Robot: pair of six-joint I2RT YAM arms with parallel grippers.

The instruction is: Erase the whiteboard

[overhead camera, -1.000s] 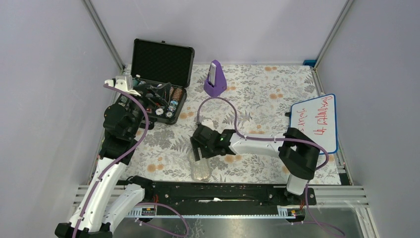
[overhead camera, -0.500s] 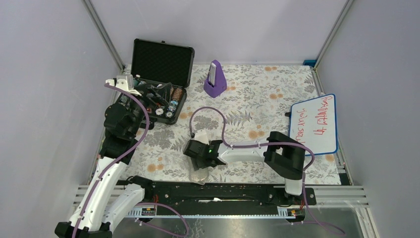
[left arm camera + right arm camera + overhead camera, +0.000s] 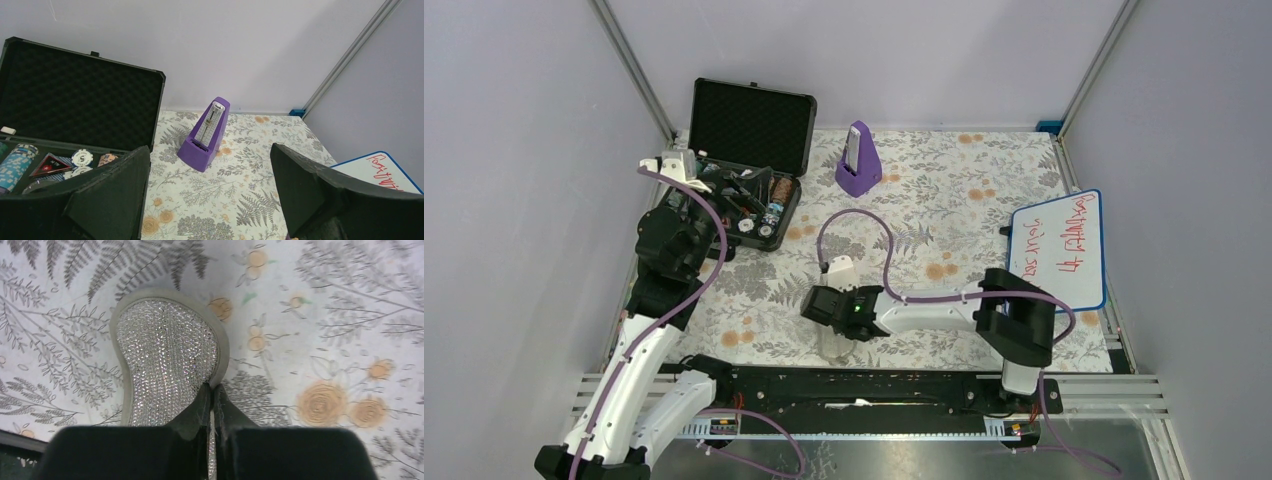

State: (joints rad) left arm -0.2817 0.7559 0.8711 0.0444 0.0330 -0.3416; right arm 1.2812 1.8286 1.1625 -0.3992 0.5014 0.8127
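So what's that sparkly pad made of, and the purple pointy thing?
The sparkly pad looks like soft cloth: a bumpy, glittery weave with a smooth pale rim. The purple thing looks like hard plastic: smooth and evenly coloured. That's my best guess, not certain.

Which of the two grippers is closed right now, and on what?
The right gripper: its jaws are pinched together on the rim of the sparkly cloth pad. The left gripper stands wide open, holding nothing.
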